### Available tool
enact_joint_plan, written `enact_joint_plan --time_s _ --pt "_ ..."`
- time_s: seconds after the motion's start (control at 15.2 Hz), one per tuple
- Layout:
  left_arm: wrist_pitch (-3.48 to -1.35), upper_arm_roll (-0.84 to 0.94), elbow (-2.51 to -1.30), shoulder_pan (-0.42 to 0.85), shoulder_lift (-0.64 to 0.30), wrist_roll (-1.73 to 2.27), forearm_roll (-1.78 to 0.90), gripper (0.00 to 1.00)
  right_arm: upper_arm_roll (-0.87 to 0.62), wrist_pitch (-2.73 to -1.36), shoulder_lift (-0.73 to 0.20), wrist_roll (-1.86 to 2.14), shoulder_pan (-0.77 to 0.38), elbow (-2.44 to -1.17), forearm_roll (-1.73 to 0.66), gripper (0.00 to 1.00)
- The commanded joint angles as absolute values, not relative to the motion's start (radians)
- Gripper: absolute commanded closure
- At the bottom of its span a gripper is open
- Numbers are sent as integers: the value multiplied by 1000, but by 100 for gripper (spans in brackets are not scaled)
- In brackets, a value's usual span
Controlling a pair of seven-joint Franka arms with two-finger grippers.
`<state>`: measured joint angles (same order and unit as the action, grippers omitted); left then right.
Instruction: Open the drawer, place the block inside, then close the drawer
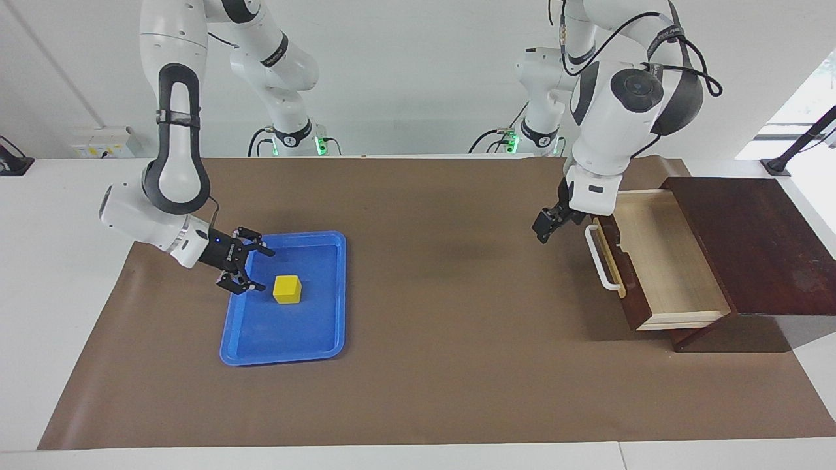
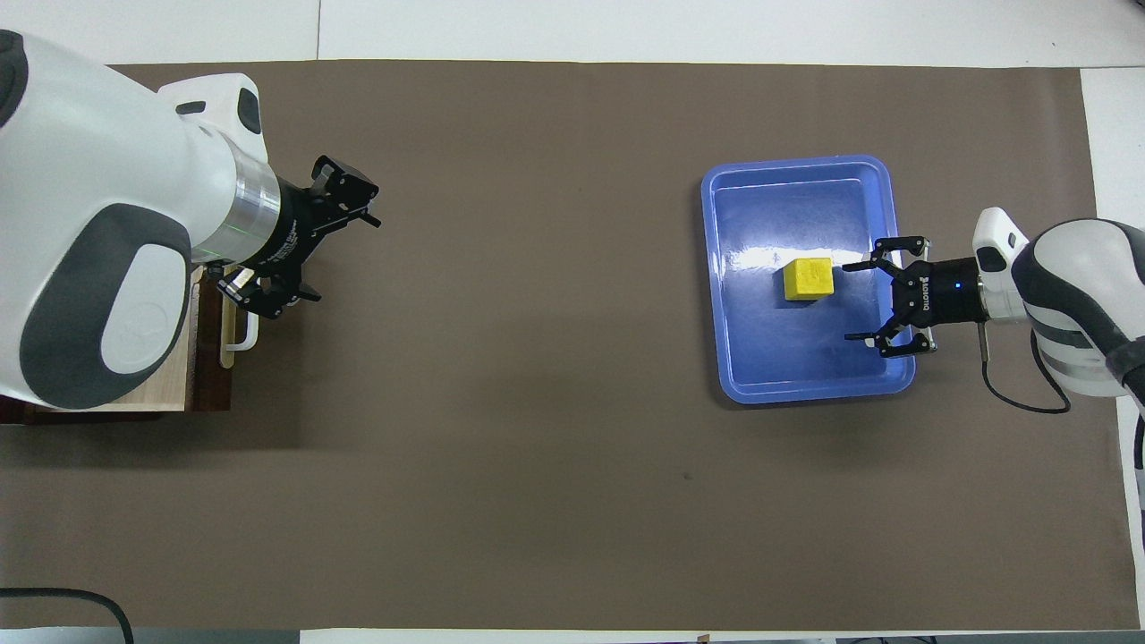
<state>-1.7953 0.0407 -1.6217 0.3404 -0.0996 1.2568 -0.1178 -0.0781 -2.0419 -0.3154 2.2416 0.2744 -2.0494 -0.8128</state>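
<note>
The drawer [image 1: 666, 261] of the dark brown box stands pulled out, its pale wood inside bare and its white handle [image 1: 601, 258] free. My left gripper [image 1: 544, 226] hangs open in the air over the mat beside the handle, touching nothing. In the overhead view the left gripper [image 2: 344, 258] and its arm hide most of the drawer [image 2: 210, 358]. The yellow block [image 1: 287, 289] sits in the blue tray [image 1: 281, 356]. My right gripper [image 1: 263, 269] is open and low over the tray's rim, with the block just ahead of its fingertips, apart from them. The same shows in the overhead view: block [image 2: 809, 278], right gripper [image 2: 850, 301].
The blue tray [image 2: 805, 394] lies on the brown mat toward the right arm's end. The dark brown box [image 1: 751, 241] stands at the left arm's end. Wide bare mat [image 1: 444, 294] lies between tray and drawer.
</note>
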Motion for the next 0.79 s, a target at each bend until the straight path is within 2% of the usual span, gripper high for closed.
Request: enact_joint_plan --time_s 0.0,0.26,0.72 --pt "-1782 26 -1609 387 -107 1503 -127 0 -89 -2031 -325 2293 293 -2051 -848 0" --pt "-1888 26 -1730 385 -69 1597 -130 0 -89 -2031 -327 2293 293 -2048 -856 0" --pt "-1945 26 -1758 387 -83 1600 -129 0 -89 -2029 -327 2293 293 -2046 -856 0"
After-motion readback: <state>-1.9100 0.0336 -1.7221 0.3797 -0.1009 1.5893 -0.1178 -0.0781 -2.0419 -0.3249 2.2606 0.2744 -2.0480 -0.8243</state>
